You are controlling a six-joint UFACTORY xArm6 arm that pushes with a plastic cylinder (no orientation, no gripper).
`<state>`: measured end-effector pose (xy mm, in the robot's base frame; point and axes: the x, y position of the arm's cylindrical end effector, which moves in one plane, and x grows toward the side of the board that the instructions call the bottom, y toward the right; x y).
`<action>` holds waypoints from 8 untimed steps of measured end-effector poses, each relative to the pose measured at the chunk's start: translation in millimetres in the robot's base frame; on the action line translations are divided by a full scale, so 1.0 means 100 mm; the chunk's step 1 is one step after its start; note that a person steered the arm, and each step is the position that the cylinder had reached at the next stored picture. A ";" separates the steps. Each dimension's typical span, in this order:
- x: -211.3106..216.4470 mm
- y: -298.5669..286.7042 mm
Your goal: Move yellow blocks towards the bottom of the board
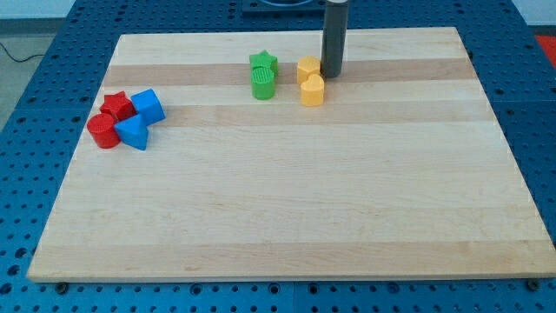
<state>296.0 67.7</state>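
there are no jaws to spread or pinch, only a straight dark rod whose end, my tip (331, 75), touches the right side of the upper yellow block (307, 69) near the view's top. the wooden board (287, 217) carries everything. a second, rounded yellow block (313, 89) sits just below the first, with a green star (263, 63) and green cylinder (262, 84) beside them, and a red cylinder (102, 131), another red block (117, 107), a blue cube (148, 105) and a blue triangular block (132, 132) clustered at the view's left.

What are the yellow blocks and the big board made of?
The two yellow blocks look like plastic: even colour and a smooth, slightly shiny skin. The board looks like pale wood, with long grain stripes and a dull finish. My tip sits right beside the upper yellow block.
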 end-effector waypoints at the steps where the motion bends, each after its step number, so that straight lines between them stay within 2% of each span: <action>1: -0.31 0.05; 2: -0.51 -0.08; 3: -0.41 -0.28; 5: 0.45 -0.36; 7: 0.43 -0.37; 8: 0.43 -0.62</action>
<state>338.8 5.3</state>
